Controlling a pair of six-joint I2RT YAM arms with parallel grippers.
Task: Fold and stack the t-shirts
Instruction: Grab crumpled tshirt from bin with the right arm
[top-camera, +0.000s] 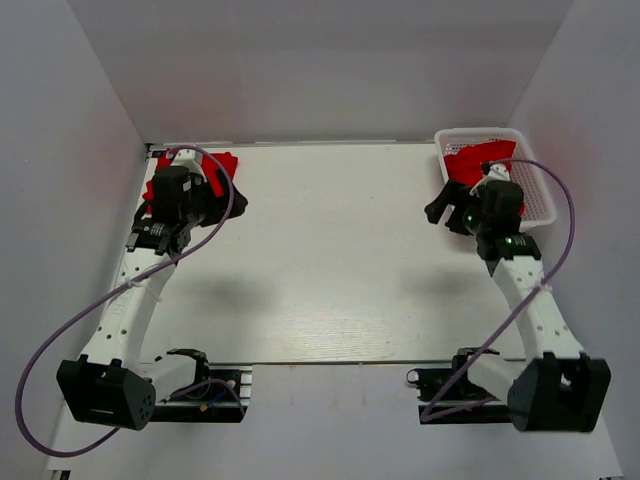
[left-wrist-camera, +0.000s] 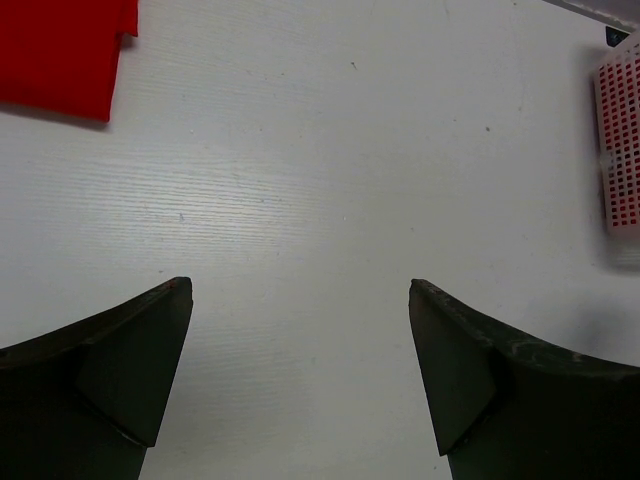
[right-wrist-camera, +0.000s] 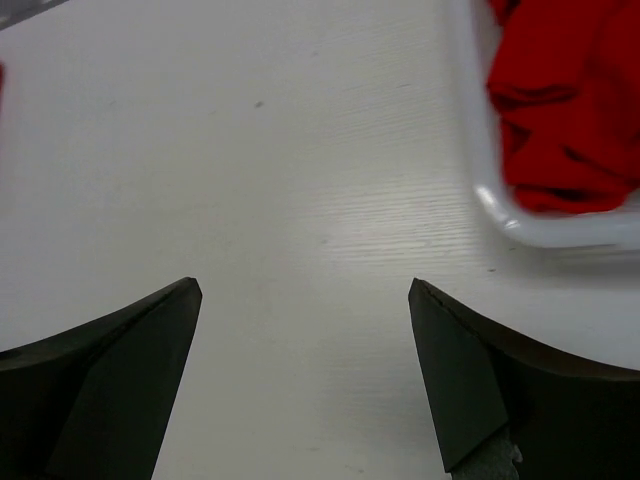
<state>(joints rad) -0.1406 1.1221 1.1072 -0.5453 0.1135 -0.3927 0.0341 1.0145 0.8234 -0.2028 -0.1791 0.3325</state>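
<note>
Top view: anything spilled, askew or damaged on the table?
Nothing stands out. A flat red cloth t-shirt lies at the far-left corner, partly under the left arm. Crumpled red t-shirts sit inside the white plastic mesh basket at the far right.

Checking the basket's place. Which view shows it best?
Top external: nearly the whole basket, at the far right corner, partly behind the right arm. Right wrist shows one rim corner with red shirts; left wrist, a mesh strip.

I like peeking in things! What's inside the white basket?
Crumpled red t-shirts lie in the basket. The right arm covers part, so how many, or anything underneath, can't be seen.
</note>
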